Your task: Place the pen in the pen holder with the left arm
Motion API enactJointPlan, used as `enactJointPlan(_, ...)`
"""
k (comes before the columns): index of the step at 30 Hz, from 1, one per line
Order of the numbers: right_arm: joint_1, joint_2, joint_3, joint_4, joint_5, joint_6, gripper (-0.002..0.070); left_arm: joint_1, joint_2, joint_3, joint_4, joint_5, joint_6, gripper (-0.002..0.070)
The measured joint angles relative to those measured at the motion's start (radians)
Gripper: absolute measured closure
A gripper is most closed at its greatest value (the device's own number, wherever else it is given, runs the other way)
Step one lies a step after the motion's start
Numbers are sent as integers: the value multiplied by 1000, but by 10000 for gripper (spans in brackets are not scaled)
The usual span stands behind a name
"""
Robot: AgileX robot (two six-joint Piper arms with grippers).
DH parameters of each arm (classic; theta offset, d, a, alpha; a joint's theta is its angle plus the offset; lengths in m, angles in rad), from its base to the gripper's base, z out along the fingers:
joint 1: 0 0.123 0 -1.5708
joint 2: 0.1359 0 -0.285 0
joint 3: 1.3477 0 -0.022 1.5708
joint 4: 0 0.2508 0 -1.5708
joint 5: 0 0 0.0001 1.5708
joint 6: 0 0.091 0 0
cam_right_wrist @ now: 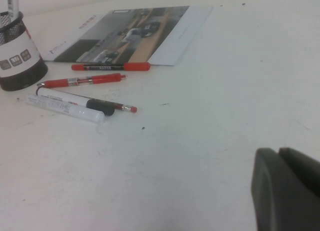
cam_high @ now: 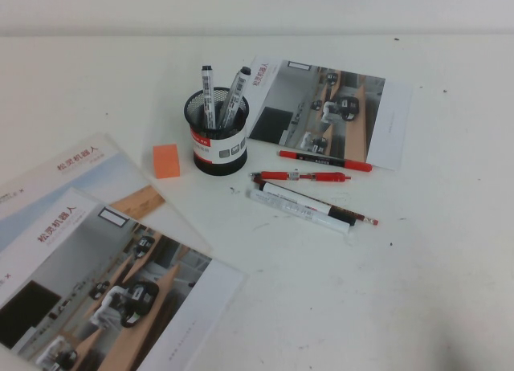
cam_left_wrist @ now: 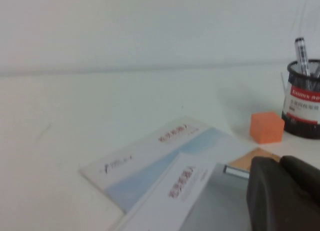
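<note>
**Two Grippers Clenched Empty; Pen Seated in Holder**

Two items were seen standing in the pen holder point(cam_high: 219, 142): the pen point(cam_high: 235, 94), tilted toward 1 o'clock, and a slimmer pen point(cam_high: 208, 94) just beside it. An orange block point(cam_high: 166, 160) was located near the holder at 9 o'clock. Two red pens point(cam_high: 301, 177), a white pen point(cam_high: 309, 201) and a brochure point(cam_high: 337, 106) were located between 2 and 4 o'clock of the holder. The left gripper point(cam_left_wrist: 280, 163) was positioned short of the stacked brochures point(cam_high: 88, 250) at 8 o'clock, jaws clenched on nothing. The right gripper point(cam_right_wrist: 278, 153) was positioned over bare table point(cam_high: 418, 291), well apart from the pens, jaws likewise pressed together and empty.
</note>
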Motion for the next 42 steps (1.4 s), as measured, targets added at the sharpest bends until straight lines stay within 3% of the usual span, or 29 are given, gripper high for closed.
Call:
enactJointPlan(5,0,0,0,0,0,0,696,0,0,44,116,36,-161,676)
enactJointPlan(10,0,0,0,0,0,0,696,0,0,45,159,115,-223,676)
enactJointPlan(15,0,0,0,0,0,0,696,0,0,43,165,195,-236,676)
enactJointPlan(42,0,0,0,0,0,0,696,0,0,41,165,205,-238,676)
